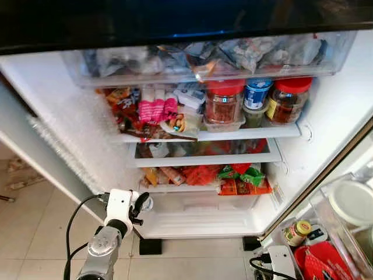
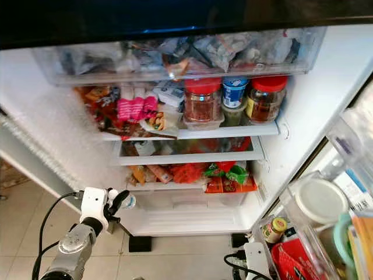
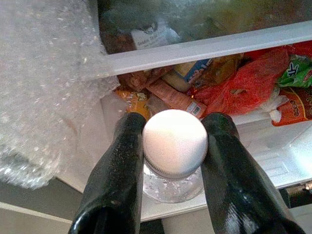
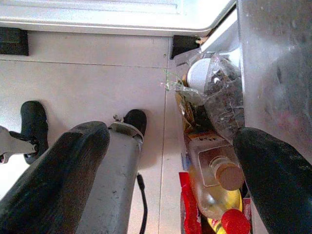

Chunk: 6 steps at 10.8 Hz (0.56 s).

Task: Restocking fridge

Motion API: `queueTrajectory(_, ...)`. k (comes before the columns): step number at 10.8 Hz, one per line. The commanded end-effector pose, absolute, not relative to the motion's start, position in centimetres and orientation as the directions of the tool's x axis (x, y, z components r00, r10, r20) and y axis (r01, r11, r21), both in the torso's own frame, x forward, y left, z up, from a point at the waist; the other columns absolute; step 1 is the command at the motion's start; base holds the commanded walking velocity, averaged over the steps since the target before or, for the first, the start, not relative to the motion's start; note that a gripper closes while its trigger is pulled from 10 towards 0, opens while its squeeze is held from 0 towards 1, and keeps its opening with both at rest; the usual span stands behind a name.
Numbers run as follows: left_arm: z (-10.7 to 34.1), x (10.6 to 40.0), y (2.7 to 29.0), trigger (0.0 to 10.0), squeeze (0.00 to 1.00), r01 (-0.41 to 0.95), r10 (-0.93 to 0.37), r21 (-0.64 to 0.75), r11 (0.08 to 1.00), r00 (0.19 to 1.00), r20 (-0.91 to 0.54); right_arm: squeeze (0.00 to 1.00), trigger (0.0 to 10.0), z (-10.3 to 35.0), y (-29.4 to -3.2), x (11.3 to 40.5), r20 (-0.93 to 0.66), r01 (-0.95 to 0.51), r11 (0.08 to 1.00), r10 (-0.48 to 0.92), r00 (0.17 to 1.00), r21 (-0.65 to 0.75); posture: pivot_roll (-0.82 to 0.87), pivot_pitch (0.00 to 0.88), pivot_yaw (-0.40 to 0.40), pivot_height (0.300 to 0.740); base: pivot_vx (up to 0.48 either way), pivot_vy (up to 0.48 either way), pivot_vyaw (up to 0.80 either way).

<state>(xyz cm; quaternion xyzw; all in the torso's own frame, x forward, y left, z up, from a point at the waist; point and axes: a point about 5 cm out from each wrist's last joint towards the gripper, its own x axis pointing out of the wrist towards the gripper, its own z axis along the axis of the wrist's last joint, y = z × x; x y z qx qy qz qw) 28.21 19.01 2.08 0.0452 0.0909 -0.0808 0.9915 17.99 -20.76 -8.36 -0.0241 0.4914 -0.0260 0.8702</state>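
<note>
Left gripper [image 3: 174, 161] clamped on white-capped bottle [image 3: 175, 144], lower left — next, place it inside fridge [image 1: 198, 216]; right gripper [image 4: 165, 165] spread apart.

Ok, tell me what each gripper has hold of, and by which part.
The left gripper grips a clear bottle by the neck, just under its white cap. The right gripper is open and holds nothing.
</note>
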Motion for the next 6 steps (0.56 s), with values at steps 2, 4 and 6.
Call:
queueTrajectory(2,1.93,28.06,19.20,10.0,0.00,0.158,-0.142,0.066,0.985,0.970,-0.196,0.00,10.0,-8.59,-20.86,17.46,-0.862,0.032,0.997,-0.071,0.501,-0.064,0.05,0.126,0.034,0.685,0.000,0.000,0.00)
queueTrajectory(4,2.01,28.13,19.17,10.0,0.00,0.158,-0.143,0.068,0.985,0.971,-0.194,0.00,10.0,-8.59,-20.83,17.47,-0.862,0.031,0.998,-0.068,0.502,-0.061,0.05,0.126,0.035,0.685,0.000,0.000,0.00)
queueTrajectory(6,2.16,28.33,19.11,10.0,0.00,0.158,-0.143,0.067,0.985,0.971,-0.191,0.00,10.0,-8.65,-20.80,17.40,-0.871,0.020,0.998,-0.065,0.487,-0.064,0.04,0.126,0.036,0.685,0.000,0.000,0.00)
